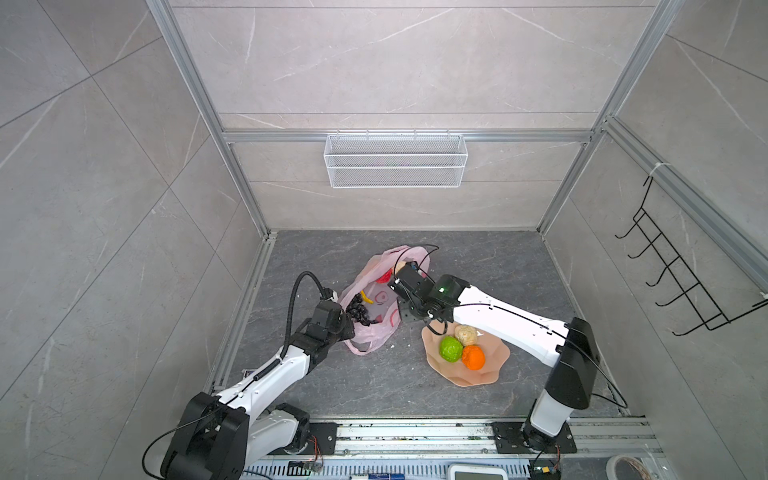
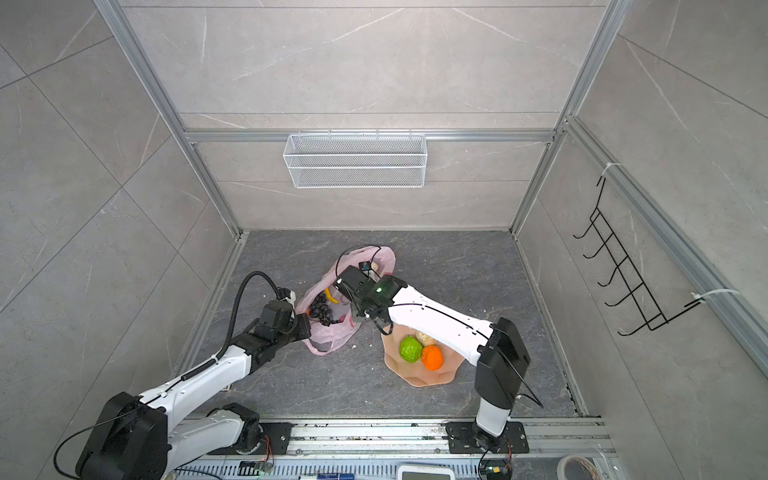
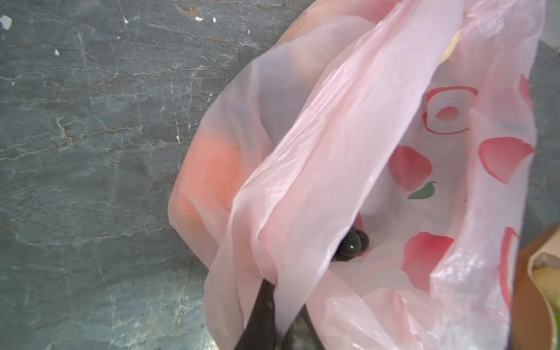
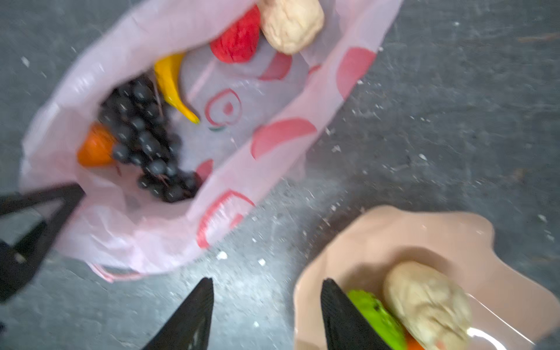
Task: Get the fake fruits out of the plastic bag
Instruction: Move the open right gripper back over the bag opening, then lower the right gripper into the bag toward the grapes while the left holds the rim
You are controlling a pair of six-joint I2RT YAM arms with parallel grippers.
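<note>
The plastic bag (image 1: pixel 376 332) lies on the dark bench (image 1: pixel 478 266), a little left of the middle, with its mouth open upward. The left tool (image 3: pixel 281 291) has its fingers pressed together on a fold of the bag's rim at the near left side. The pink film runs between the two black tips. The right tool (image 4: pixel 266 288) is spread and has nothing between its fingers. It hovers above the narrow strip of bare bench between the bag and the peach plate (image 1: pixel 494 365). This wrist view is somewhat blurred.

Inside the bag are the grape bunch (image 4: pixel 145 142), the banana (image 4: pixel 172 88) just beside it and an orange (image 4: pixel 97 148) partly under the grapes. At the far end of the mouth the red apple (image 4: pixel 239 39) touches a beige lump (image 4: pixel 291 24). On the plate the green ball (image 1: pixel 451 349), the other orange (image 1: pixel 473 356) and the other beige lump (image 1: pixel 465 333) lie close together.

Behind the bag and to the right of the plate the bench is open up to the walls. The left arm stands near the aluminium rail (image 1: pixel 247 299) at the left edge. The right forearm passes over the back part of the plate. The wire basket (image 1: pixel 395 160) on the back wall and the black hook rack (image 1: pixel 681 266) on the right wall hang high, well apart from both arms.
</note>
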